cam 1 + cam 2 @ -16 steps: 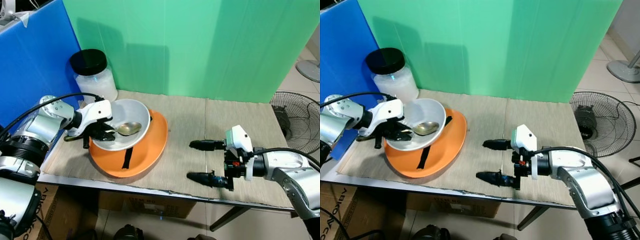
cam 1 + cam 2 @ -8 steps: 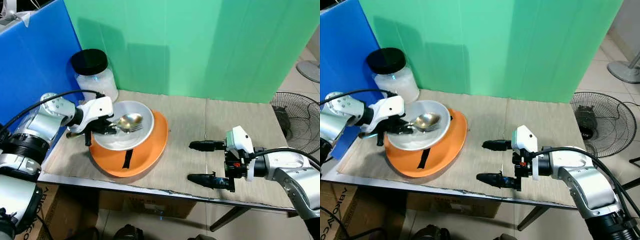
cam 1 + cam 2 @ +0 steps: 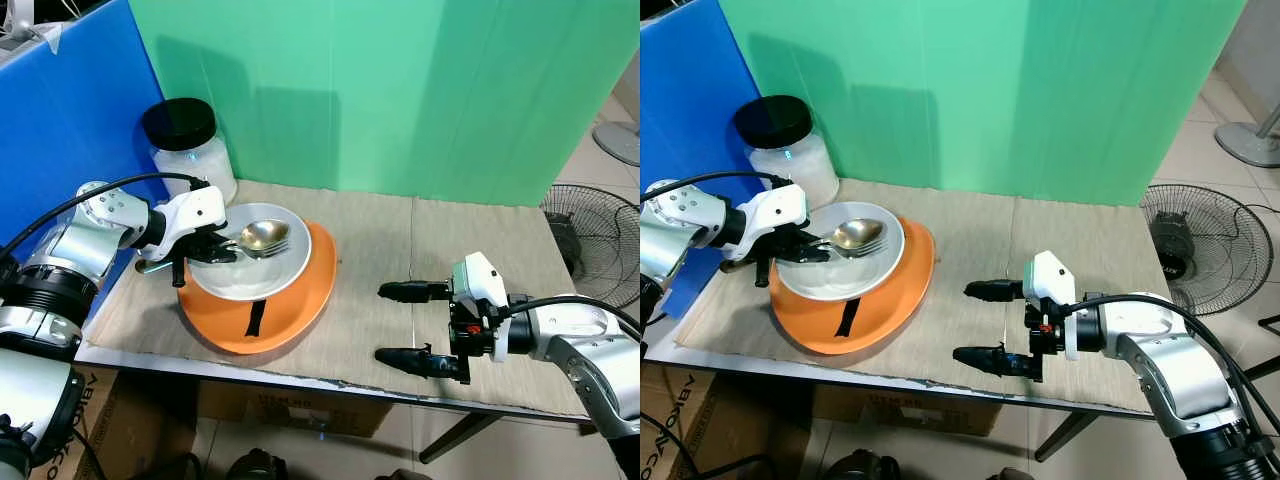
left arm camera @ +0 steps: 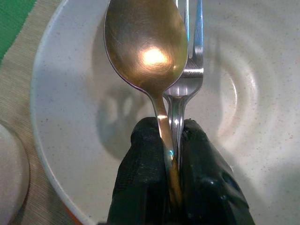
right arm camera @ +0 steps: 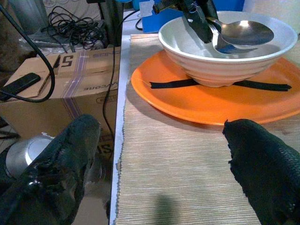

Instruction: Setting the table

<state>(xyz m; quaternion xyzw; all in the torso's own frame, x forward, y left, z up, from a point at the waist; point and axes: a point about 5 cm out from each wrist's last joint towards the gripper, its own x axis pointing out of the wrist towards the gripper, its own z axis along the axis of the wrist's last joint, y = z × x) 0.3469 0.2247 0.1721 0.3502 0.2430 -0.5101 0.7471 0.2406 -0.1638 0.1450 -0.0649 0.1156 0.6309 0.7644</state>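
Black left tool [image 3: 205, 250]: clenched on the handles of a spoon [image 4: 146, 49] and a fork [image 4: 191, 70] held side by side, seen from the left wrist view; it sits at the bowl's left rim.
Spoon and fork: heads reach out from the tool over the inside of the bowl, the spoon's golden head lying partly over the fork's tines.
Bowl [image 3: 255, 280]: white and speckled, directly under the tool's load, sitting on the orange plate [image 3: 300, 310].
Orange plate: under the bowl, with a black strip [image 3: 254, 317] running across its face, resting on the woven mat [image 3: 370, 260] that covers the table.
Jar [image 3: 190, 150]: white, with a black lid, just behind the left tool, against the blue panel [image 3: 70, 120].
Right tool [image 3: 410, 322]: released, its two black fingers spread well apart, hovering low over the mat near the table's front edge, well to the right of the plate.
Beyond the table: green backdrop [image 3: 400, 90] behind, a floor fan [image 3: 600, 240] off the right end, a cardboard box [image 5: 61, 84] below the front edge.
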